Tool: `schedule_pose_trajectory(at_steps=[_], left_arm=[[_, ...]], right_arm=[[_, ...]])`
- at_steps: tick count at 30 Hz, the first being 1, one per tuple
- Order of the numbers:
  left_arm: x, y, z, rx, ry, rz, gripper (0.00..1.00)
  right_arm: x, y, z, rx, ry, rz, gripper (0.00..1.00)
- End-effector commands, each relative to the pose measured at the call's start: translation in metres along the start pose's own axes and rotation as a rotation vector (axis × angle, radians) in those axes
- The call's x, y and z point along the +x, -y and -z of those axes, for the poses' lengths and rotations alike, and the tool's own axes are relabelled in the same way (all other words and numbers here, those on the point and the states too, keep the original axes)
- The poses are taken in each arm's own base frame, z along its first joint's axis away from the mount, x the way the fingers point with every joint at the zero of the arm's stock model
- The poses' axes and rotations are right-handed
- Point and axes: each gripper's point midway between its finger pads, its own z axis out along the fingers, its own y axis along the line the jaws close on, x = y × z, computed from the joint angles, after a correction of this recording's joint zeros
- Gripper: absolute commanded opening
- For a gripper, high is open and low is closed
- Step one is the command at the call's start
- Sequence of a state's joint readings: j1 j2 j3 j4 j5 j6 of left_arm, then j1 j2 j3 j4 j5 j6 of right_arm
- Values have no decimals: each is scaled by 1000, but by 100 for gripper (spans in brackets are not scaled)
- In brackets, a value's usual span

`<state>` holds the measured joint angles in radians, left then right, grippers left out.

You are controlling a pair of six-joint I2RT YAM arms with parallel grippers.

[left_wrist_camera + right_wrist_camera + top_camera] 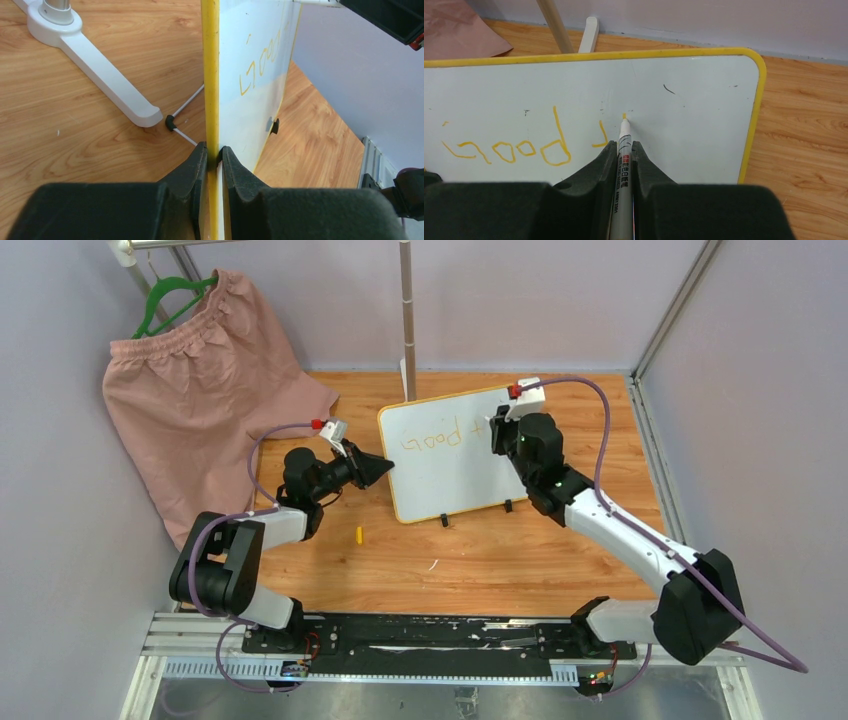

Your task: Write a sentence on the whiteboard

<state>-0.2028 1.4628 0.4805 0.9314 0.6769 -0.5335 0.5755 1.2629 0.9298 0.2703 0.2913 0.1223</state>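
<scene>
The whiteboard [450, 475] with a yellow frame stands tilted on the wooden table on two black clip feet. Its sentence [432, 437] so reads "Good" in yellow, plus a started stroke to the right [600, 135]. My left gripper [377, 469] is shut on the board's left frame edge [210, 100]. My right gripper [624, 146] is shut on a white marker [623, 165]; its yellow tip [624, 116] touches the board just right of the started stroke. In the top view the right gripper [503, 428] is at the board's upper right.
A pink garment [190, 390] on a green hanger hangs at the back left. A tan stand pole [407, 310] with a white foot [95, 65] is behind the board. A small yellow cap [359, 534] lies on the table in front of the board.
</scene>
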Motion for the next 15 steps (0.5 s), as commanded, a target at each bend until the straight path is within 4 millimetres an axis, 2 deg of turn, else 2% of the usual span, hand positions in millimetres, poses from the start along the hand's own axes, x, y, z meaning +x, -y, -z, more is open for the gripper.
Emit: schedule_pose_trajectory(at_steps=[1, 15], left_arm=[[-11, 6, -2, 14, 21, -43, 4], [-12, 6, -2, 14, 24, -45, 3]], right_arm=[[11, 8, 6, 19, -14, -29, 0], [40, 10, 18, 3, -72, -39, 0]])
